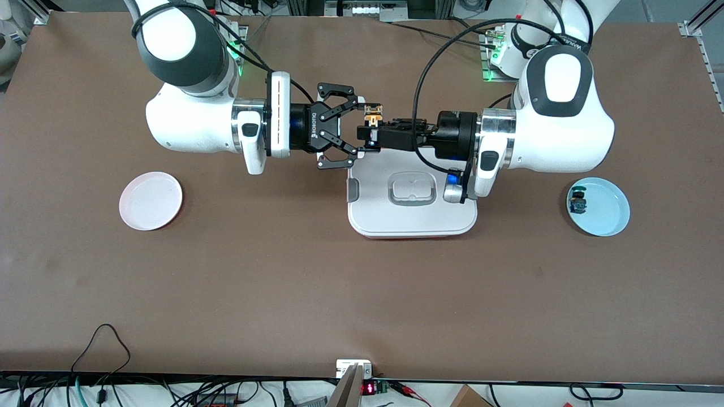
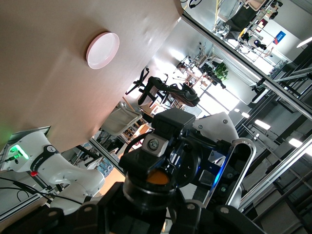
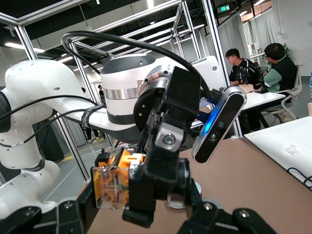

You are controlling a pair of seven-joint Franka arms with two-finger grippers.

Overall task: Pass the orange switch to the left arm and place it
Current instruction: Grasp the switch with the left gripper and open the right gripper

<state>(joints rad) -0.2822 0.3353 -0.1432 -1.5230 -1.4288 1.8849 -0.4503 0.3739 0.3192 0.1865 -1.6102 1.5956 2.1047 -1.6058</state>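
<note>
The orange switch [image 1: 372, 116] hangs in the air over the edge of the white box [image 1: 413, 217] that lies toward the robots' bases. My left gripper [image 1: 367, 130] is shut on it. In the left wrist view the switch's round black cap [image 2: 148, 192] fills the space between my fingers. My right gripper [image 1: 357, 127] is open and faces the left one, with its fingertips on either side of the left gripper's tip and the switch. In the right wrist view the switch [image 3: 113, 183] shows orange and clear, close to one of my open right fingers [image 3: 73, 214].
A pink plate [image 1: 150, 200] lies toward the right arm's end of the table. A light blue plate [image 1: 608, 212] at the left arm's end holds a small blue-and-black switch [image 1: 577, 202]. The box lies flat below both grippers.
</note>
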